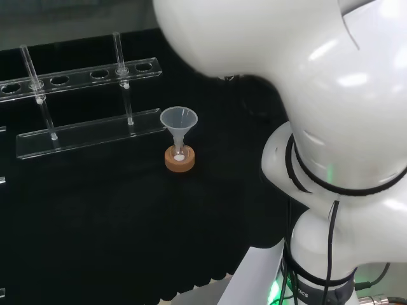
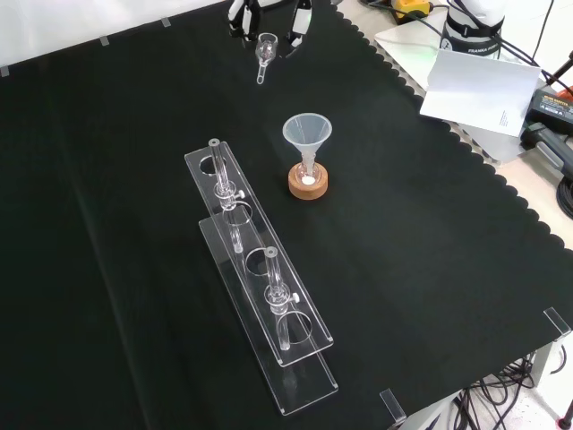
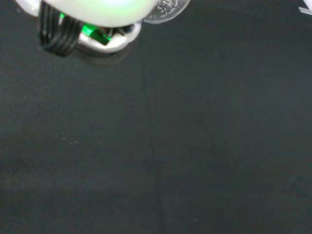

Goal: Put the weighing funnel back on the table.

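Note:
The weighing funnel (image 2: 264, 50) is a small clear scoop with a short stem, near the far edge of the cloth in the front view, its stem pointing toward the camera. The black and white hand (image 2: 240, 16) comes in from the top edge just above it, with parts of it on either side of the funnel's bowl. Whether the hand holds the funnel or the funnel rests on the cloth is unclear. In the wrist view a clear rounded piece with white specks, the weighing funnel (image 3: 165, 9), sits beside the blurred white hand (image 3: 97, 9) over bare black cloth.
The big funnel (image 2: 308, 134) stands in a small flask on a cork ring (image 2: 308, 184) mid-cloth. A clear rack (image 2: 260, 287) with two tubes lies nearer the front. Papers and cables (image 2: 483, 90) lie off the cloth's right edge. The arm's white links (image 1: 331, 127) cover the head view's right.

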Tool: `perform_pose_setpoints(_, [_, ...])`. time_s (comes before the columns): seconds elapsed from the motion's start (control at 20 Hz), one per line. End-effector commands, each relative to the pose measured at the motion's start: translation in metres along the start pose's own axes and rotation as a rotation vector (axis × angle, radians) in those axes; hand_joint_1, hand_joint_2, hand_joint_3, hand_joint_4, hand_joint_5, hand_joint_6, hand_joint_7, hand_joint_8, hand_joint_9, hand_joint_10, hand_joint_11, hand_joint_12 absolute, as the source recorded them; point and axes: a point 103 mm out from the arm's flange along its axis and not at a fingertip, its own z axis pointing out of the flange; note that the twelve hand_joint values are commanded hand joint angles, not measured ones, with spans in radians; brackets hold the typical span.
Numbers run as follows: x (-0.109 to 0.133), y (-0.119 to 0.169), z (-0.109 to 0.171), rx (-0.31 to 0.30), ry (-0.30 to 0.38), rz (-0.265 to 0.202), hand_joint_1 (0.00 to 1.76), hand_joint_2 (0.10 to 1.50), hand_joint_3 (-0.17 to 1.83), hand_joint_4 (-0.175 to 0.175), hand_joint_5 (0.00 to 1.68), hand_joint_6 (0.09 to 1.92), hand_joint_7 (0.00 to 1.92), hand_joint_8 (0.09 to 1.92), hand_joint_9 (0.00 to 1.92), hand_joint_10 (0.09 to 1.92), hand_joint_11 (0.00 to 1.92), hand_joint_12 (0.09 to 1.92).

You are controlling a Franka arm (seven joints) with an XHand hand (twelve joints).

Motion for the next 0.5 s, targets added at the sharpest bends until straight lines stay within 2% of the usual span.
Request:
perform_pose_setpoints(0.05, [-0.019, 0.027, 0.013, -0.001, 0.071, 0.006, 1.16, 0.64, 0.56, 0.175, 1.58, 0.09, 0.75, 0.66, 1.21, 0.09, 1.09, 0.85])
perform_pose_setpoints(0.35, [-0.030, 0.065, 0.031, 0.009, 0.084, -0.010, 1.16, 0.64, 0.55, 0.175, 1.58, 0.09, 0.75, 0.66, 1.21, 0.09, 1.09, 0.85])
perform_pose_setpoints(0.5, [-0.028, 0.085, 0.041, 0.022, 0.086, -0.027, 1.16, 0.64, 0.55, 0.175, 1.58, 0.09, 0.75, 0.66, 1.21, 0.09, 1.09, 0.85])
